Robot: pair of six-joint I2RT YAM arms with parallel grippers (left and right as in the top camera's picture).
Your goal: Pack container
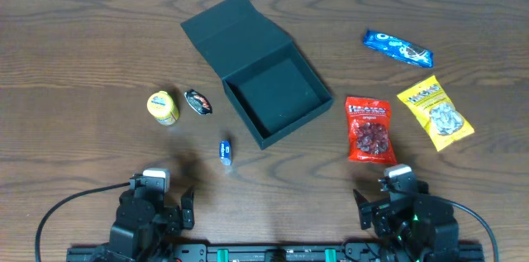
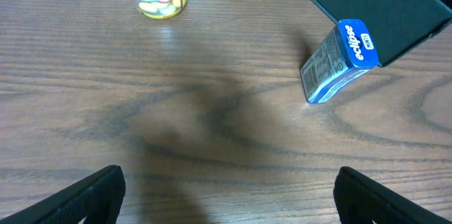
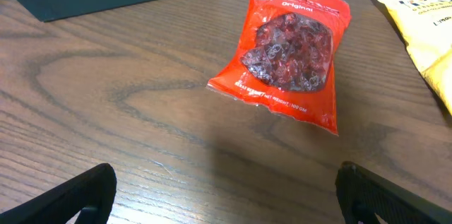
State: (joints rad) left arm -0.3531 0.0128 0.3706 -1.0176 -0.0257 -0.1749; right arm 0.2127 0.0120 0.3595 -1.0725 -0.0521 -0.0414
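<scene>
"Overhead view: jaw status?"
"Both wide, nothing held: left gripper [image 2: 227, 190] and right gripper [image 3: 226, 190], near table [image 1: 83, 64] edge. Farther out, centre: green box [image 1: 277, 92], lid open. Near-left of it: mint pack [image 1: 225, 151]; right of it: red packet [image 1: 368, 130]."

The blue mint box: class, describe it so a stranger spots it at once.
Find the open dark green container at the centre. Just left of its near corner sits the blue mint box. Unlike the yellow tub and black packet beyond, it is blue and boxy.
</scene>
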